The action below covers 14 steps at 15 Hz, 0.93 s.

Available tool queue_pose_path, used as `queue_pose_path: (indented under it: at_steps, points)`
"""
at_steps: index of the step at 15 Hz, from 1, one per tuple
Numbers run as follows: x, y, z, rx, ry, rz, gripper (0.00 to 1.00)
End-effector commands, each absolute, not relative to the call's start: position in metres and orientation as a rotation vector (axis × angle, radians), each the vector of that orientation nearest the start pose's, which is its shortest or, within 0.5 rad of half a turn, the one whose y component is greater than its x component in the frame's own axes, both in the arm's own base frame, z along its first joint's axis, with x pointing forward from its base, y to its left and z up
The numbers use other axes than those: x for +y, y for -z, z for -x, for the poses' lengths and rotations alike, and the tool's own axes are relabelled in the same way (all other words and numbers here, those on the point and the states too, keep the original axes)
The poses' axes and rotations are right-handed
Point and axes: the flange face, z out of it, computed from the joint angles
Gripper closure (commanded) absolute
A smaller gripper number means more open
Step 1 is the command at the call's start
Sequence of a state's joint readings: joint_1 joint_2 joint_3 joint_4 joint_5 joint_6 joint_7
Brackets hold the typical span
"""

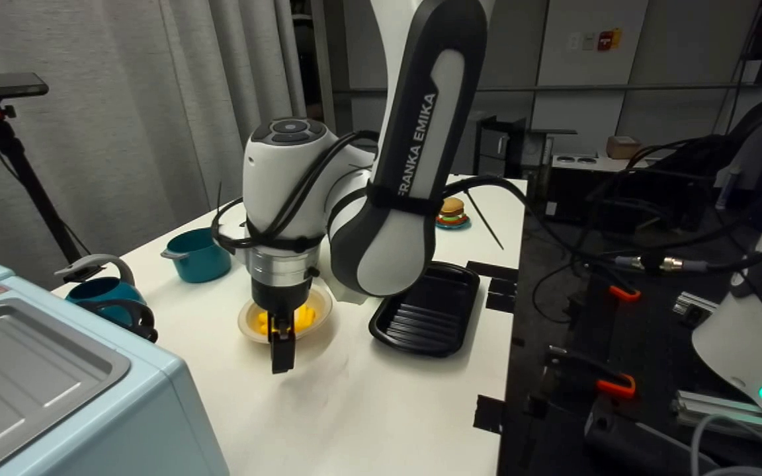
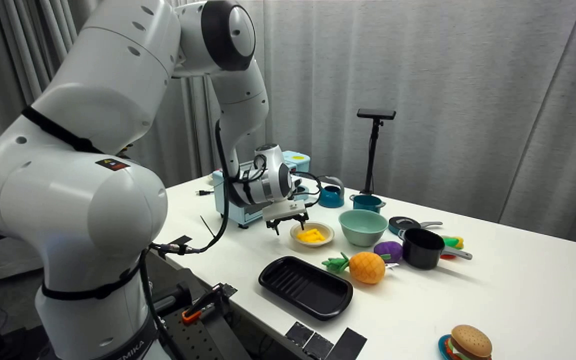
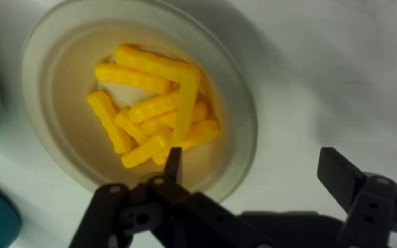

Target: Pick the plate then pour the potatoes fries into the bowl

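Gripper has its fingers spread wide, aimed down at the plate. Seen from the wrist, one finger overlaps the plate's inside at 5 o'clock, the other is out over the desk, and the rim at 4 sits between them. Height vs the rim unclear; can't tell on contact.

Plate is flat on the desk, yellow fries heaped loosely inside, one stick lying across the rest at 3.

Clock from here is centred on the plate, in an exterior view.

3: mint-green bowl, upright, just beside the plate; wrist view shows a gap between the two. Just past 3, further out: purple toy, then black saucepan, with dark pan behind and green-yellow toy partly hidden by it.

4: pineapple toy on its side, leaves at 9, near the purple toy. Burger toy well out on the same line, cut off by the frame.

6: black ribbed tray, tape patches beyond it at the desk edge.

10: light-blue appliance, partly behind the robot arm.

1: teal kettle; black stand further back, grey curtain behind.

2: teal pot, behind the bowl.
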State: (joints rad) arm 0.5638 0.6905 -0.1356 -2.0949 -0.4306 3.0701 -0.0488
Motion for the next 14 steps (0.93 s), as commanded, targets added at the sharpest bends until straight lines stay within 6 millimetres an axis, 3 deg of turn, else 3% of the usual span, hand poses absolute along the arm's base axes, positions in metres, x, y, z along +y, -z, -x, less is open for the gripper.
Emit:
queue_pose_path:
  at_steps: [1, 9, 10, 11, 14]
  points:
    - [0.281, -0.098, -0.527, -1.448, 0.512, 2.890, 0.00]
    - [0.295, -0.089, -0.528, -1.414, 0.518, 2.898, 0.00]
    - [0.296, -0.090, -0.529, -1.408, 0.522, 2.898, 0.23]
    - [0.297, -0.091, -0.530, -1.405, 0.528, 2.896, 0.26]
    - [0.299, -0.093, -0.532, -1.375, 0.537, 2.905, 0.51]
